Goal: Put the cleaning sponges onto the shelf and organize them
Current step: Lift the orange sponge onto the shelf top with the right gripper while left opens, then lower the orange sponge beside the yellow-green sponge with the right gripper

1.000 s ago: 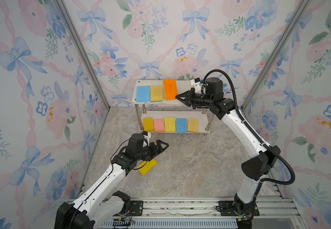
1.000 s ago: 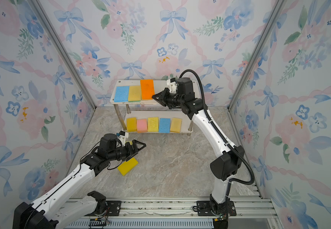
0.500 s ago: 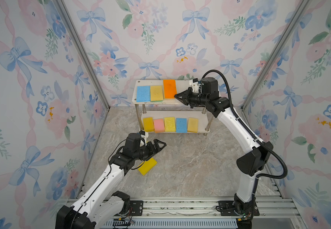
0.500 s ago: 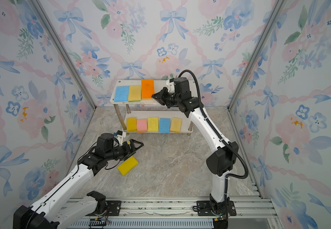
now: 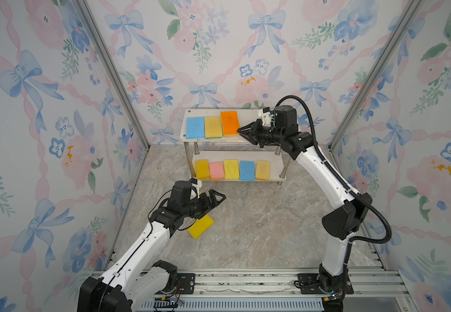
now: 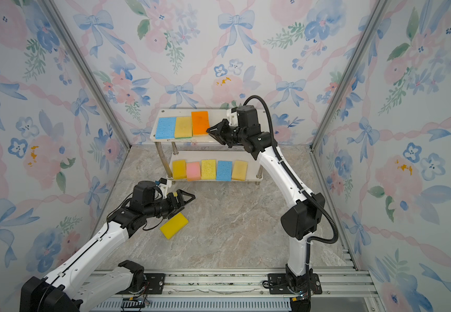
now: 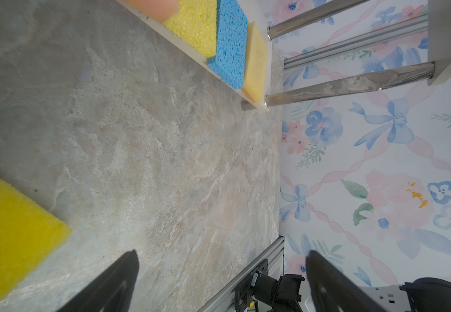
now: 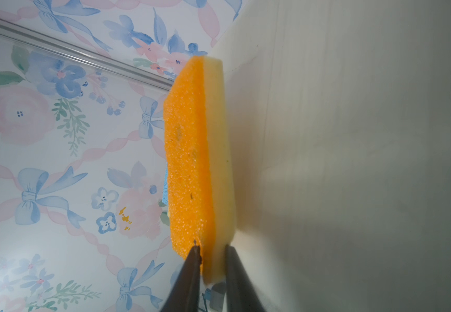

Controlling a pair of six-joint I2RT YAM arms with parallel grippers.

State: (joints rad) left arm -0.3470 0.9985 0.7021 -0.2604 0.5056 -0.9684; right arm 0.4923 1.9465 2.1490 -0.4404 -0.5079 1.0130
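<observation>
Straddling a corner of the orange sponge on the top board of the shelf, the right claw is only narrowly parted; whether it pinches the foam I cannot tell. The left claw hangs wide open and empty above the counter, near a loose yellow sponge lying flat there.

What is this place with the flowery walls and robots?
Probably a robot practice booth, not a real room: two arms fixed to a metal rail, wallpaper panels in metal frames, and a little shelf of sponges to sort.
</observation>
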